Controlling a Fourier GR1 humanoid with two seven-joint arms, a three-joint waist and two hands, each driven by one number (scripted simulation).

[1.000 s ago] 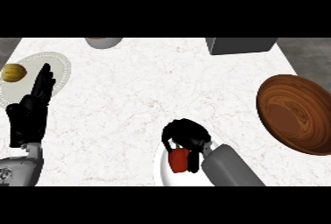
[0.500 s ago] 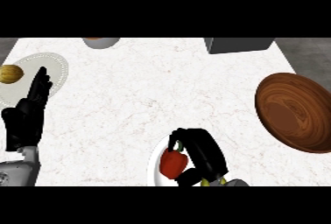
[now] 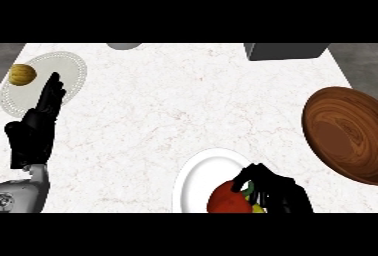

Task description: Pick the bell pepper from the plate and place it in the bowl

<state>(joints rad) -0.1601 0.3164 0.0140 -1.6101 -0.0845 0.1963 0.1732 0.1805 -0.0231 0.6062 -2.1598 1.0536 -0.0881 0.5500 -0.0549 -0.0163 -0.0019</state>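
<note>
Right hand: your right hand sits at the near edge of the counter with its fingers curled over the bell pepper, clamped on its right side.
Bell pepper: red, with a green-yellow patch under your fingers; it is held above the white plate, just left of your palm.
What changed: half a second ago the hand was narrower and more upright over the pepper; now it has lifted the pepper and moved right and nearer with it, and the plate shows more fully.
Meaning: you appear to have the grasp, and the pepper is already lifted off the plate.
Bowl: the wooden bowl lies well apart, up and to the right of your hand.
Left hand: your left hand rests open, fingers straight, far to the left, in about the same spot as before.
Next: keep clear of the plate rim and carry right.
</note>
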